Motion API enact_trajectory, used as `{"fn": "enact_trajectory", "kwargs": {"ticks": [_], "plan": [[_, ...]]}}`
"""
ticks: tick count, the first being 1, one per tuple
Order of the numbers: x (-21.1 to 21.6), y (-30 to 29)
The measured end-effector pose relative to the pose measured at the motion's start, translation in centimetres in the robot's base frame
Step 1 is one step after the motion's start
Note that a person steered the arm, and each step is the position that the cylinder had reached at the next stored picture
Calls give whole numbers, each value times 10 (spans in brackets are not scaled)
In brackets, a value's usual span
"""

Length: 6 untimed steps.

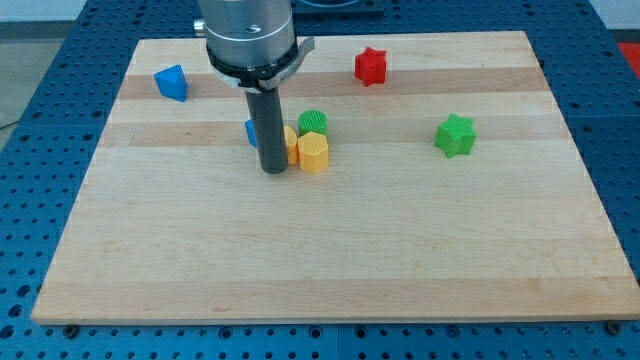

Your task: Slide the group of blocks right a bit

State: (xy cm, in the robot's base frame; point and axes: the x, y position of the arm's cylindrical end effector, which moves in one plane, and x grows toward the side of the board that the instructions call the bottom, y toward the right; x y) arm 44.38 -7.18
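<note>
The tip [273, 170] sits on the wooden board [330, 260], at the view's left edge of the block cluster. There are no fingers on this rig, just a straight dark rod [270, 130], so nothing is clenched, released or grasped; the rod only presses sideways.

Group of blocks: just to the tip's right, touching or nearly so, a yellow hexagonal block [314, 152]. A second yellow/orange block [290, 145] is squeezed between the rod and the hexagon, shape hard to tell. Up and right of the tip, a green cylinder-like block [313, 122], touching the yellow hexagon's top side. Behind the rod, poking out on its left, a blue block [250, 131], mostly hidden, shape unclear.

Away from the cluster: a blue block [171, 83], wedge-like, well up and left of the tip. A red star block [370, 66] up and right. A green star block [455, 135] far right of the tip, well apart from the group.
</note>
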Motion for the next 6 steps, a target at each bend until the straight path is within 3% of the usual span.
{"fn": "enact_trajectory", "kwargs": {"ticks": [1,2,3,4,6], "plan": [[43,-36],[41,-104],[-12,-129],[-51,-115],[-68,-43]]}}
